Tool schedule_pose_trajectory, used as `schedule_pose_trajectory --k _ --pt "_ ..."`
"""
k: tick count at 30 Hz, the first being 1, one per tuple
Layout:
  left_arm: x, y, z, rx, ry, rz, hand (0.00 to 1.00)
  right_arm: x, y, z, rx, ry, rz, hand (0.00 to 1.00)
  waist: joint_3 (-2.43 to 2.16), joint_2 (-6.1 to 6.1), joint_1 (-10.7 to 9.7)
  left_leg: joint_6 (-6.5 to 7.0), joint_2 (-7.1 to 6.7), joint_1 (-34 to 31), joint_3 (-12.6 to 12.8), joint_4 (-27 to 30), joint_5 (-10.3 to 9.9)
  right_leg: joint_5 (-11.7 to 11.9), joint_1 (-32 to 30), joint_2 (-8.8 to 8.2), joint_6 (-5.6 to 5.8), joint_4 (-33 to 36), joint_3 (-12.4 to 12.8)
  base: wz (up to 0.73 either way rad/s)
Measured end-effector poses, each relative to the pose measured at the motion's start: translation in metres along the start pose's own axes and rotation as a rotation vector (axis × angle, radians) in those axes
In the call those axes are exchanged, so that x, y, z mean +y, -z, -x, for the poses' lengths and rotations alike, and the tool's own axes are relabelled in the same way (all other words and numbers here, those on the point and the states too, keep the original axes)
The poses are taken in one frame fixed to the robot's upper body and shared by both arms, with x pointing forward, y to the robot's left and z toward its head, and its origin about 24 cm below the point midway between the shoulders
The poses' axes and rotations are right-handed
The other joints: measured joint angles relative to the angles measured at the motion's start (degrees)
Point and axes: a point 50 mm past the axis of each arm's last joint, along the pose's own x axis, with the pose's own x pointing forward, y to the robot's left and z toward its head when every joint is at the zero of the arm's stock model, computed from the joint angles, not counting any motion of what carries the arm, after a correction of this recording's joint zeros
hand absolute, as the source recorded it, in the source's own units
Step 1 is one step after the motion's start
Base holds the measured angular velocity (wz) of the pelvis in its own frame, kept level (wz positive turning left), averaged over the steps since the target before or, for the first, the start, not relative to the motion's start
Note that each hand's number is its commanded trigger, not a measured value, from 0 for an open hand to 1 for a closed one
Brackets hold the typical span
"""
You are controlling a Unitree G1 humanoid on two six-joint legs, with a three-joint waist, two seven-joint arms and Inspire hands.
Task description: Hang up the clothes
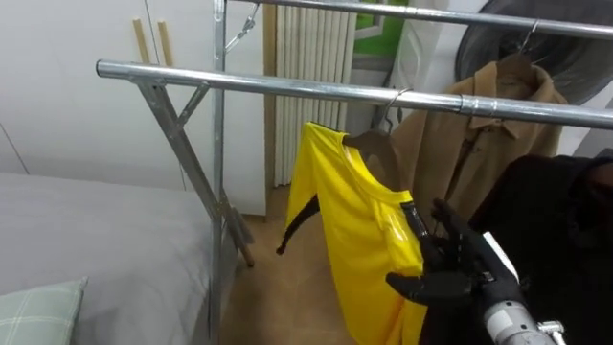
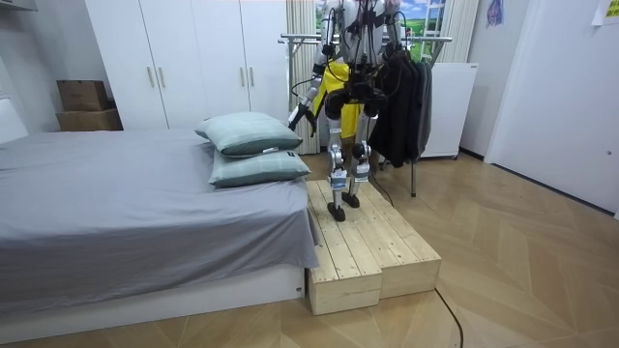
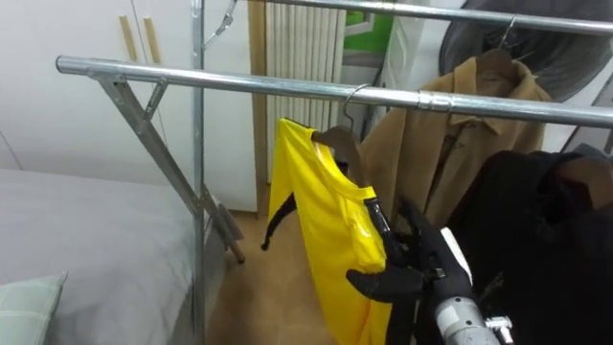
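Closest to the camera, the right robot hand [image 1: 448, 261] comes up from the lower right, its dark fingers spread and loose rather than clenched. They lie against the shoulder edge of the yellow shirt [image 1: 359, 225], and the thumb reaches out across the cloth; whether it presses the fabric cannot be told. The yellow shirt hangs on a brown hanger [image 1: 376, 153], whose hook sits over the metal rail [image 1: 287, 84] of the clothes rack. On the other rail behind, to the right, hangs a tan coat [image 1: 484, 144], and a black garment [image 1: 560, 225] hangs just beside the hand. A grey bed [image 1: 96, 240] with a pale checked pillow [image 1: 38, 311] lies to the left.

From across the room, the robot stands upright on a wooden platform [image 2: 372, 246] at the foot of the bed, facing the rack. Its left robot hand [image 2: 293, 119] is held low out to the side; its fingers cannot be made out.
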Motion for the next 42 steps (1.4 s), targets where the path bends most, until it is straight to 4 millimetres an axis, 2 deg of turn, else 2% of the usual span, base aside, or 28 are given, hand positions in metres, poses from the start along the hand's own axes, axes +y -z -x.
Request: schedule_pose_trajectory --k 4,8,9,10,16,19,24,26,36,42 --pt "-0.003 0.000 0.001 0.003 0.008 0.019 0.00 0.004 0.005 0.001 0.014 0.022 -0.263 0.00 0.29 0.69 -1.07 -0.04 -0.01 -0.35 0.24 -0.16 -0.19 -0.09 -0.19 0.20 -0.23 0.01 0.44 -0.03" --pt "-0.007 -0.003 0.002 -0.011 0.018 0.028 0.00 0.000 0.011 0.005 0.034 0.050 -0.372 0.00 0.57 1.55 -1.22 0.00 -0.01 -0.55 0.73 -0.23 -0.32 -0.03 -0.29 0.36 -0.28 0.03 1.11 -0.09" --pt "-0.009 -0.003 0.003 -0.016 0.022 0.032 0.00 -0.001 0.013 0.006 0.039 0.056 -0.405 0.00 0.55 1.95 -1.18 0.00 0.00 -0.69 1.10 -0.31 -0.32 0.08 -0.43 0.47 -0.32 0.04 1.56 -0.16" --pt "-0.012 -0.004 0.004 -0.016 0.026 0.034 0.00 -0.001 0.014 0.007 0.044 0.064 -0.441 0.00 0.33 2.29 -1.18 0.00 -0.01 -0.63 1.24 -0.31 -0.32 0.24 -0.52 0.57 -0.35 0.08 1.97 -0.16" --pt "-0.013 -0.010 0.005 -0.068 0.013 0.043 0.00 0.000 0.018 0.008 0.054 0.099 -0.684 0.00 0.24 2.37 -1.07 0.00 0.01 -0.27 1.51 -0.10 -0.31 0.29 -0.41 0.85 -0.50 0.06 2.57 -0.07" --pt "-0.012 -0.023 0.005 -0.136 -0.001 0.053 0.00 0.002 0.019 0.008 0.057 0.102 -0.780 0.00 0.18 2.45 -1.05 0.00 -0.02 -0.13 1.63 -0.11 -0.31 0.23 -0.29 0.89 -0.42 0.03 2.86 -0.03" --pt "-0.012 -0.030 0.005 -0.182 -0.005 0.051 0.00 0.005 0.021 0.008 0.058 0.094 -0.822 0.00 0.09 2.59 -1.08 0.01 0.01 -0.34 2.55 -0.12 -0.31 0.46 -0.46 1.20 -0.37 0.17 3.91 -0.14" --pt "-0.011 -0.031 0.005 -0.190 -0.008 0.051 0.00 0.005 0.021 0.008 0.056 0.093 -0.820 0.00 -0.12 2.28 -1.16 0.01 -0.03 -0.44 2.84 -0.12 -0.31 0.51 -1.02 1.22 -0.30 0.47 3.94 -0.06" --pt "-0.013 -0.023 0.006 -0.182 -0.004 0.021 0.00 0.005 0.022 0.010 0.057 0.089 -0.771 0.00 -0.22 1.98 -1.27 0.03 -0.06 -0.51 2.96 -0.28 -0.34 0.43 -1.11 1.33 -0.30 0.89 4.07 0.00" --pt "-0.012 -0.024 0.006 -0.186 -0.006 0.021 0.00 0.002 0.039 0.024 0.100 0.085 -0.712 0.00 -0.23 2.32 -1.55 0.03 0.00 -0.39 3.29 -1.18 -0.35 0.59 -1.21 1.65 -0.11 0.76 4.78 -0.05"
